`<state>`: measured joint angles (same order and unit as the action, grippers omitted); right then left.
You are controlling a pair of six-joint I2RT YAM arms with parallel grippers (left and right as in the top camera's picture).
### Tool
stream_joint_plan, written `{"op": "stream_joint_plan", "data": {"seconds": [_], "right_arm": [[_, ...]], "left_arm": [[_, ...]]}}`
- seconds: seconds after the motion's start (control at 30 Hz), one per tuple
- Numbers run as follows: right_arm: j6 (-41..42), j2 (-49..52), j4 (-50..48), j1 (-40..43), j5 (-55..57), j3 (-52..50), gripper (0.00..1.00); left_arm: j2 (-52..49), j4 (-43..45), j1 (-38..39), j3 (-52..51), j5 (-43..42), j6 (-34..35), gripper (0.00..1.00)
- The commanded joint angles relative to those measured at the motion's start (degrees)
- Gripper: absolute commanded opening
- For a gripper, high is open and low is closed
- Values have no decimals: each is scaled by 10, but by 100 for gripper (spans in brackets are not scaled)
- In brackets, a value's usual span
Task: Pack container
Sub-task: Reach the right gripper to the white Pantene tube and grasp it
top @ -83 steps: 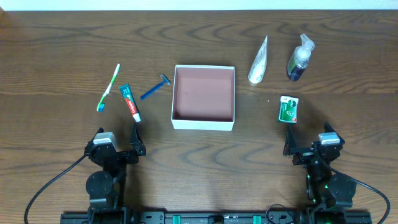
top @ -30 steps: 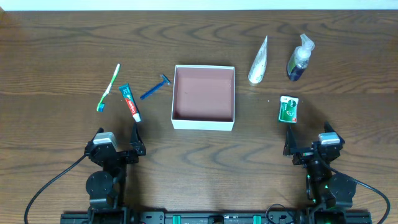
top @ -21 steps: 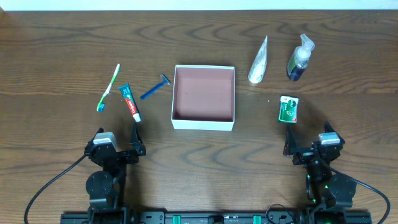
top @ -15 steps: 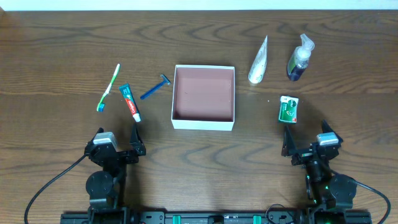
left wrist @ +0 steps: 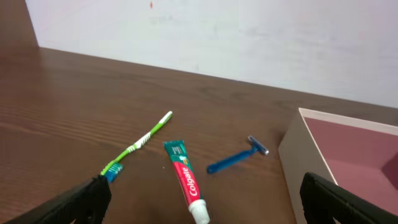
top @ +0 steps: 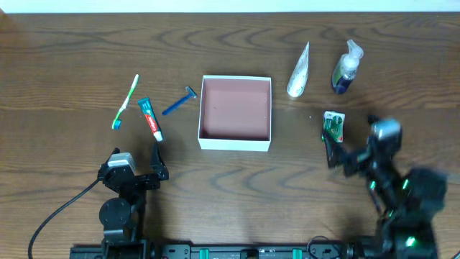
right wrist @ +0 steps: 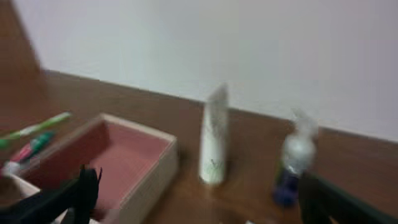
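The container [top: 235, 143], a shallow white box with a pinkish-brown inside, stands empty at the table's middle. It also shows in the left wrist view [left wrist: 297, 155] and the right wrist view [right wrist: 149, 177]. My right gripper [top: 350, 144] is open and empty, blurred, just below and right of a small green packet [top: 333, 126]. My left gripper [top: 136, 161] is open and empty, near the front edge below a toothpaste tube [top: 150, 119]. In the left wrist view the open jaws [left wrist: 208, 200] frame the toothpaste tube [left wrist: 184, 177], a green toothbrush [left wrist: 140, 144] and a blue razor [left wrist: 236, 160].
The green toothbrush [top: 126, 101] and the blue razor [top: 180, 101] lie left of the box. A white tube [top: 298, 70] and a soap pump bottle [top: 345, 68] are at the back right; both show in the right wrist view, the tube [right wrist: 214, 140] and the bottle [right wrist: 292, 165].
My right arm has risen and moved forward, blurred with motion. The left arm and all objects have not moved.
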<state>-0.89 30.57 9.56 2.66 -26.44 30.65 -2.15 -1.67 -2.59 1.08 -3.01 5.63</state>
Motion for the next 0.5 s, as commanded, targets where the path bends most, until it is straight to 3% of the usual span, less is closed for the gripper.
{"op": "stream_joint_plan", "data": {"seconds": [0.0, 0.1, 0.2, 0.27, 0.37, 0.47], "right_arm": [[-11, 150, 70, -5, -106, 155, 99], [-8, 274, 128, -5, -172, 292, 99], [-8, 371, 119, -5, -252, 383, 99], [-1, 418, 79, -5, -279, 413, 99], [92, 471, -18, -5, -292, 424, 99], [126, 512, -101, -6, -322, 426, 99]], "left_arm": [[0, -22, -2, -9, 4, -9, 98], [0, -22, -2, -9, 4, -9, 98], [0, -22, -2, -9, 4, -9, 98], [0, -22, -2, -9, 4, -9, 98], [0, -22, -2, -9, 4, -9, 98], [0, -22, -2, -9, 4, -9, 98]]}}
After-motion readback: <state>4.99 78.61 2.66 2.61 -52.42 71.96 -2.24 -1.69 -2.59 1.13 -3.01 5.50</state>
